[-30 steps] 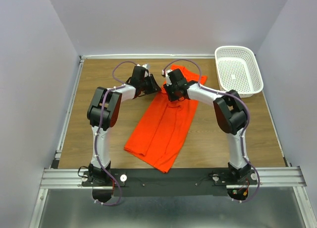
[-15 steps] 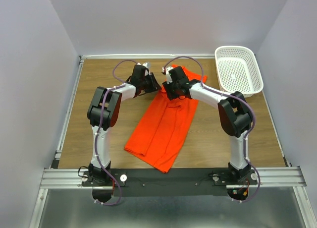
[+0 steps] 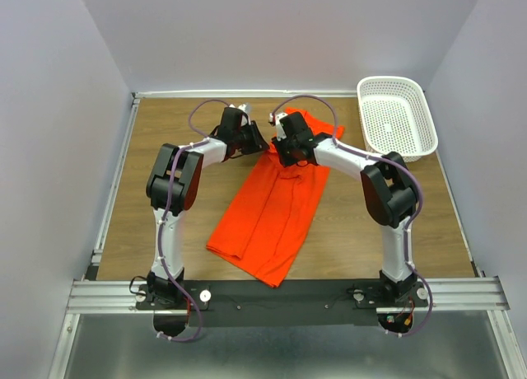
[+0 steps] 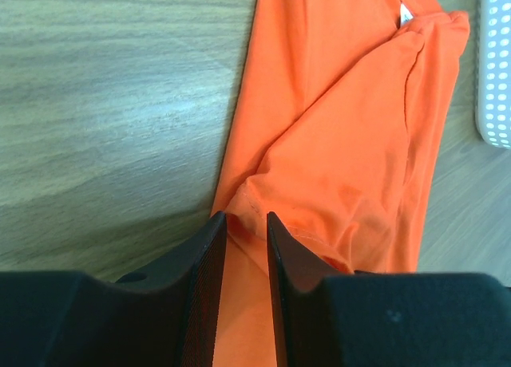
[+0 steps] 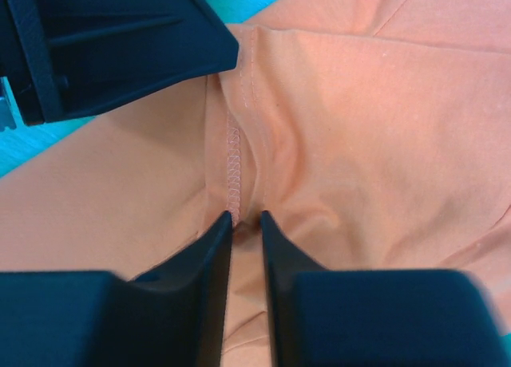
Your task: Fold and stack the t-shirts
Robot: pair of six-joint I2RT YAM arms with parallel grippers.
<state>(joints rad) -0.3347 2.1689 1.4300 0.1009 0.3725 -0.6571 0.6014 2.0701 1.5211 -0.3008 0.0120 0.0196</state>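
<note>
The orange t-shirt (image 3: 272, 210) lies as a long folded strip on the wooden table, running from near centre up to the far side. Its white neck label (image 4: 405, 16) shows at the far end. My left gripper (image 3: 260, 142) sits at the shirt's upper left edge, and the left wrist view shows the gripper (image 4: 246, 220) shut on a fold of orange fabric there. My right gripper (image 3: 286, 154) is right beside it on the shirt. In its own wrist view the right gripper (image 5: 245, 218) pinches a ridge of cloth at a stitched seam, with the left gripper's fingers (image 5: 120, 40) close above.
A white perforated basket (image 3: 397, 115) stands at the table's far right corner, its edge also showing as the basket (image 4: 497, 64) in the left wrist view. Bare wood (image 3: 165, 222) lies left of the shirt. Both arms reach inward and nearly meet.
The right gripper has risen slightly over nearly the same place on the shirt and now pinches the seam ridge. The left arm and the shirt's lower part have not moved.
</note>
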